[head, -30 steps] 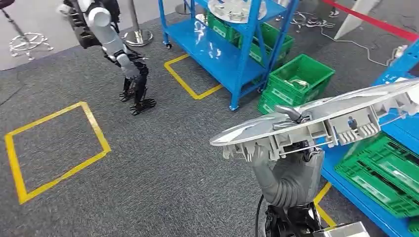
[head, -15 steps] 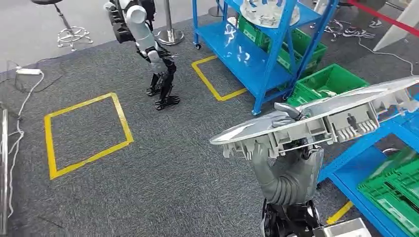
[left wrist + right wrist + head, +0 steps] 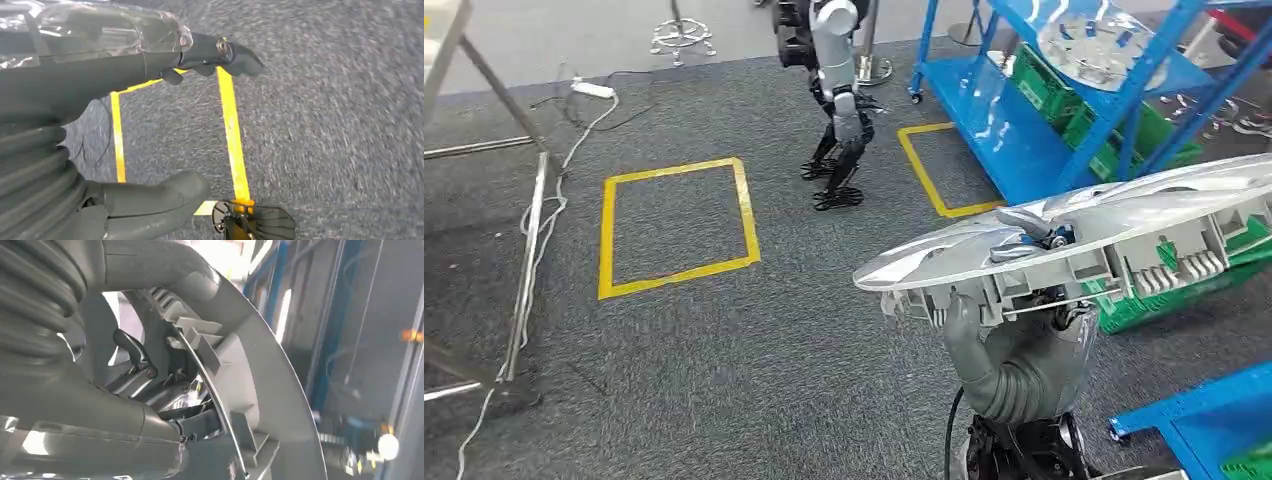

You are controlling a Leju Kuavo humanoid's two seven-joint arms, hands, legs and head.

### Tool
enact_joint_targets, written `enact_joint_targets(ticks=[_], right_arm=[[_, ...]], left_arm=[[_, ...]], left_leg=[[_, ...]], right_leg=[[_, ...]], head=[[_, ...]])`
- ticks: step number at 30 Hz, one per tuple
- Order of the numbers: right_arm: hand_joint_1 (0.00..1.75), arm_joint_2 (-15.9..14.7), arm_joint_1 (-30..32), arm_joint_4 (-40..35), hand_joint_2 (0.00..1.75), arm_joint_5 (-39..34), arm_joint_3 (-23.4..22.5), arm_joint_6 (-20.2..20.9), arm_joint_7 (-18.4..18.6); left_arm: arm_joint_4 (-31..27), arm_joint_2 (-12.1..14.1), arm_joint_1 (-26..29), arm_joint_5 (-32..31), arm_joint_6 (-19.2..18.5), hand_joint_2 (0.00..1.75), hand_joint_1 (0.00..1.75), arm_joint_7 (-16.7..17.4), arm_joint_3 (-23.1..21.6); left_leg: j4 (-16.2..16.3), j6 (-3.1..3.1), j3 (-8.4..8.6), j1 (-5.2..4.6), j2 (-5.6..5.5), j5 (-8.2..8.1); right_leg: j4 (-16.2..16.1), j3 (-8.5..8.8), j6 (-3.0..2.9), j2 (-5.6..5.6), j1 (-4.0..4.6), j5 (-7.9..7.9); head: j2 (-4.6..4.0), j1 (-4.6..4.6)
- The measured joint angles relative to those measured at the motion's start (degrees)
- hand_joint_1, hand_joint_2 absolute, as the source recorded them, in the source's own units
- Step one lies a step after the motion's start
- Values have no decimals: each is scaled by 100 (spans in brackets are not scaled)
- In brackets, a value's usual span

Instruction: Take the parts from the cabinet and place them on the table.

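Carrying step: right hand (image 3: 1014, 345) grips the silver round plastic wheel cover (image 3: 1064, 245) from beneath; left hand (image 3: 100, 200) hangs empty, fingers apart. Next, find the bench.

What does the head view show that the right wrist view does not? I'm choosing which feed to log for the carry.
Head view alone: the grey carpet with a yellow taped square, another humanoid robot standing beyond it, and the blue cabinet with green crates. Right wrist view alone: the clips and wire ring on the part's underside, close up. Both: the right hand gripping the round silver part from below.
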Motion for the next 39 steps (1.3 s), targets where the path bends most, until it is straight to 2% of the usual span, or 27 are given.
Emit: enact_joint_targets(ticks=[2,3,4,5,9,10,11,12,14,15,16,17,18,19,20,22,25,26,27,29,30,31,32,34,35,36,39], right_arm=[[175,-15,-21,-2,175,2,4,-4,24],[175,-17,-41,-13,175,7,7,-2,30],[175,-17,-68,-41,175,15,11,-4,52],[175,-20,-105,-66,175,24,15,-4,72],[175,-33,-221,-94,175,88,28,0,155],[175,-33,-232,-105,175,111,37,0,173],[175,-35,-233,-111,175,122,50,0,190],[175,-39,-240,-129,175,138,63,0,190],[175,-41,-220,-131,175,171,79,0,192],[175,-46,-212,-131,175,170,81,0,201],[175,-46,-203,-131,175,170,83,0,201],[175,-46,-200,-133,175,173,85,0,201],[175,-46,-200,-142,175,175,87,0,199],[175,-46,-200,-153,175,181,87,-2,197],[175,-46,-201,-173,175,188,85,-2,197],[175,-46,-195,-214,175,201,90,-4,194],[175,-48,-201,-234,175,210,99,0,190],[175,-46,-202,-243,175,208,98,0,190],[175,-46,-186,-258,175,205,101,0,188],[175,-55,-176,-260,175,203,101,0,188],[175,-57,-174,-260,175,203,101,0,188],[175,-57,-166,-258,175,201,103,0,188],[175,-57,-162,-258,175,194,105,0,188],[175,-61,-164,-273,175,190,103,-4,188],[175,-61,-168,-289,175,190,105,-4,188],[175,-63,-164,-297,175,188,105,-4,188],[175,-70,-186,-310,175,188,107,-4,188]], left_arm=[[0,-15,15,2,0,175,0,-57,2],[0,-33,17,7,0,175,0,-76,2],[0,-46,18,11,0,175,0,-102,6],[0,-70,17,13,0,175,0,-140,9],[0,-122,37,20,0,175,0,-365,50],[0,-120,39,17,0,175,0,-380,57],[0,-120,35,15,0,175,0,-383,72],[2,-122,17,6,0,175,0,-374,92],[2,-127,3,-31,0,175,0,-323,98],[2,-127,9,-44,0,175,0,-284,103],[2,-125,20,-61,0,175,0,-245,105],[2,-120,28,-81,0,175,0,-221,107],[2,-118,30,-92,0,175,0,-196,111],[2,-116,28,-98,-2,175,0,-179,114],[2,-124,21,-114,-2,175,0,-179,116],[2,-125,21,-133,-7,175,0,-181,118],[0,-109,18,-138,-4,175,0,-218,118],[0,-114,19,-138,-4,175,0,-243,120],[0,-116,13,-138,-4,175,0,-258,120],[0,-118,-2,-138,-4,175,0,-277,122],[0,-118,0,-138,-4,175,0,-277,122],[0,-118,4,-138,-4,175,0,-277,122],[0,-120,6,-138,-4,175,0,-277,122],[0,-125,2,-138,-4,175,0,-277,122],[0,-136,2,-138,-4,175,0,-277,122],[-2,-155,-5,-138,-4,175,0,-280,125],[0,-170,13,-138,-7,175,0,-280,125]], left_leg=[[2,14,19,-41,-195,6],[1,16,37,-60,-285,7],[-6,16,56,-68,-361,7],[2,11,49,-80,-403,8],[-20,-69,-26,-73,-572,37],[59,-49,-30,-81,-427,2],[206,-84,-122,-119,17,-141],[560,-125,-303,-89,146,-398],[1403,-219,-715,-2,166,-789],[1644,-267,-838,43,165,-843],[1612,-309,-819,80,170,-761],[1359,-349,-679,112,195,-585],[896,-394,-415,144,275,-351],[405,-437,-117,172,444,-160],[115,-410,31,165,762,-181],[154,-200,9,119,634,-158],[135,-68,-19,106,453,-118],[137,-44,-32,106,393,-103],[137,-17,-44,94,324,-90],[140,21,-62,45,177,-74],[140,32,-63,17,98,-68],[140,40,-59,-11,10,-64],[140,42,-53,-33,-81,-63],[137,62,-41,-53,-258,-46],[127,72,-45,-30,-316,-34],[130,52,-58,-55,-386,-23],[81,-41,-92,1,-545,36]], right_leg=[[-337,85,-114,52,64,378],[-801,251,-185,106,111,690],[-1340,457,-256,240,157,994],[-1649,544,-326,442,191,1075],[-1818,634,-381,336,196,1076],[-1954,679,-368,253,128,1163],[-2002,701,-382,219,142,1181],[-2011,706,-405,140,141,1191],[-2006,699,-398,-24,139,1179],[-2003,697,-386,-108,133,1170],[-1996,695,-363,-191,118,1159],[-1978,696,-334,-263,100,1143],[-1945,697,-291,-336,75,1117],[-1889,697,-237,-397,50,1081],[-1824,685,-175,-447,62,1037],[-1766,688,-90,-525,61,964],[-1778,714,-2,-609,11,936],[-1643,678,36,-325,-12,784],[-1303,541,34,-150,-13,548],[-329,101,11,-24,12,99],[-3,-62,-23,-8,21,16],[68,-114,-70,4,43,78],[-127,-52,-131,24,73,275],[-1129,358,-265,167,169,873],[-1592,546,-332,411,215,1038],[-1689,597,-365,436,210,974],[-1740,614,-438,282,258,1030]], head=[[0,42],[0,52],[0,61],[0,57],[0,63],[0,42],[0,-2],[0,-46],[0,-114],[0,-125],[0,-127],[0,-136],[0,-144],[0,-151],[0,-181],[0,-129],[0,-120],[0,-68],[0,-20],[0,53],[0,83],[0,92],[0,94],[0,96],[0,94],[0,57],[0,107]])
